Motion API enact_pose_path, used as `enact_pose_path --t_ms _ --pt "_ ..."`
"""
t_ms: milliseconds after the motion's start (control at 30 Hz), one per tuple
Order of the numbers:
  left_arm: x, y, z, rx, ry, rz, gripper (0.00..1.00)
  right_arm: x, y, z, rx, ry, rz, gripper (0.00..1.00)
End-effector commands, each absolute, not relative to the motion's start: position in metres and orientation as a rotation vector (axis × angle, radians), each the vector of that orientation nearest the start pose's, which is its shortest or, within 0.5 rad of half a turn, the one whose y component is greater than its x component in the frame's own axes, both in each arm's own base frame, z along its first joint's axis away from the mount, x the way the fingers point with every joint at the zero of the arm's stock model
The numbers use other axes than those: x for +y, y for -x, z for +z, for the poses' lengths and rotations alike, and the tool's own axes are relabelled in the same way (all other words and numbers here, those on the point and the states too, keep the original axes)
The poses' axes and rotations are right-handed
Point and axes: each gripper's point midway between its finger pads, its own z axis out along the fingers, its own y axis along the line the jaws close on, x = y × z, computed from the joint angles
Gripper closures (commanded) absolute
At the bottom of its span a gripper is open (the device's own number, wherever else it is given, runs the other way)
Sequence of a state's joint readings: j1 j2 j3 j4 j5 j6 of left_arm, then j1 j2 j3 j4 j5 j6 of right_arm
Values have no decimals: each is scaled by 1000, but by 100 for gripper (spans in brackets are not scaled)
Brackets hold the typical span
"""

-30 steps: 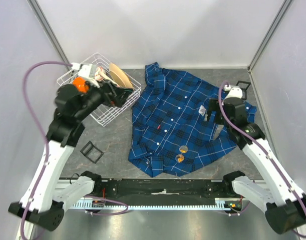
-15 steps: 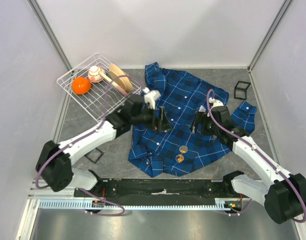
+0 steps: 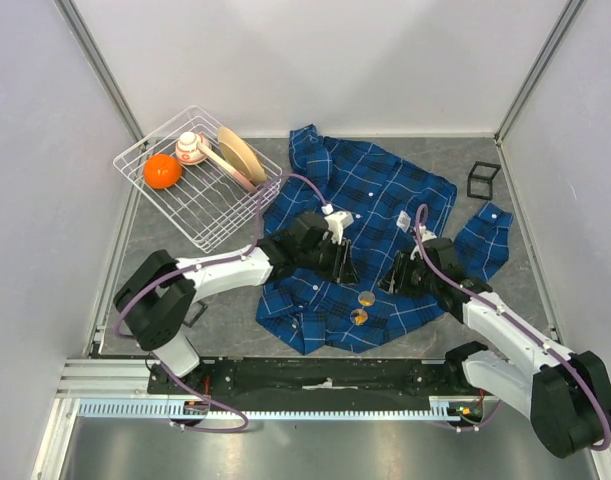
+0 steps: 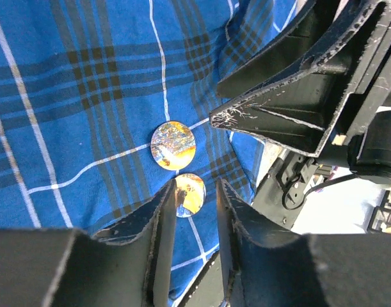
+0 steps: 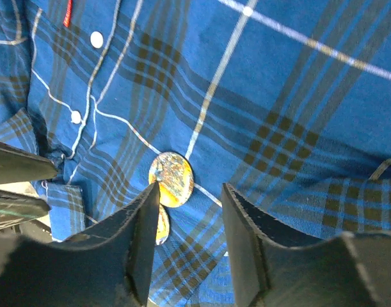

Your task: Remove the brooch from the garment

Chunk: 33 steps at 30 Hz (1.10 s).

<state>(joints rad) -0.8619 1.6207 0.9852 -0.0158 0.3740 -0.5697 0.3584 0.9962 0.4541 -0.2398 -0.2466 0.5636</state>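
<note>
The garment (image 3: 360,235), a blue plaid shirt with white buttons, lies spread on the grey table. Two round orange-gold brooches are pinned near its lower hem, one (image 3: 367,298) just above the other (image 3: 359,316). My left gripper (image 3: 344,268) hovers to their upper left and my right gripper (image 3: 391,279) just to their right. In the left wrist view, the open left gripper (image 4: 196,189) frames the lower brooch (image 4: 189,194), with the upper brooch (image 4: 173,145) beyond. The right gripper (image 5: 190,192) is open; the upper brooch (image 5: 171,178) sits by its left finger, which half hides the lower brooch (image 5: 161,224).
A white wire basket (image 3: 175,205) at the back left holds an orange (image 3: 162,170), a small cup and wooden plates. A small black frame (image 3: 484,178) stands at the back right. The two grippers almost face each other over the hem, close together.
Both arms have swung in from the sides, the left from the basket and the right from the sleeve, down to the brooches. Both pairs of jaws have narrowed.
</note>
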Motion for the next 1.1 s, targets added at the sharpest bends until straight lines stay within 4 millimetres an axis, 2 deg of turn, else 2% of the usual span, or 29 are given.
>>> enact_pose_path --t_ms 0,200,600,700,933,1067 --pt "-404 -213 111 2348 -572 -1197 65 160 -222 68 2413 -169 803 51" --pt "-415 -210 91 2386 -591 -1170 72 164 -213 50 2465 -176 831 58" --pt "-420 -201 60 2452 -608 -1152 72 172 -206 36 2497 -167 906 59" --pt "-419 -201 60 2450 -608 -1147 72 176 -204 36 2500 -166 946 59" --pt "-410 -202 79 2406 -606 -1116 72 189 -207 48 2456 -171 1057 60" --pt "-405 -203 85 2397 -601 -1096 71 189 -211 58 2418 -176 1058 62"
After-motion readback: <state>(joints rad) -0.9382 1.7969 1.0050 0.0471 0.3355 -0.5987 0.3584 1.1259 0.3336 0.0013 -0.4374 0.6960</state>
